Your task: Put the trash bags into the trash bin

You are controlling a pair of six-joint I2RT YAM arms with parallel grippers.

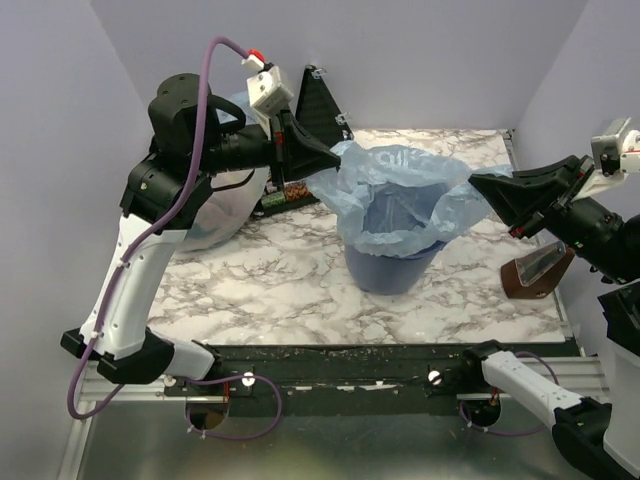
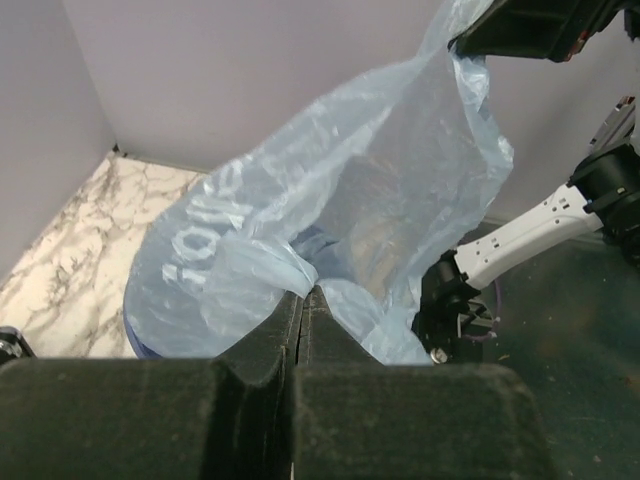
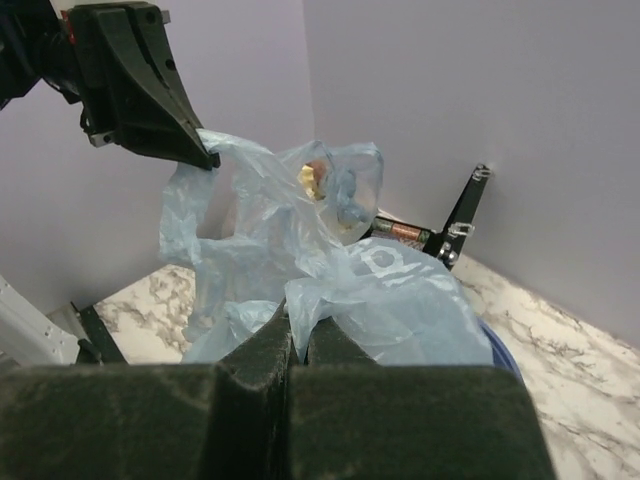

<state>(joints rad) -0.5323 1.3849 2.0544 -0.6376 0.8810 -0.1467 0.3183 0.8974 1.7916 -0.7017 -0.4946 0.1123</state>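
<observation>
The right gripper (image 3: 298, 335) has its two fingers squeezed tight on a bit of the thin, light-blue trash bag (image 3: 400, 300). The bag puffs up right in front of the fingers. Farther ahead, up and to the left, the left gripper (image 3: 203, 158) pinches another bit of the bag. Just ahead on the right, the rim of the blue trash bin (image 3: 505, 355) peeks out under the bag. It stands on a marble table (image 3: 575, 320). A black stand (image 3: 460, 215) leans far ahead.
</observation>
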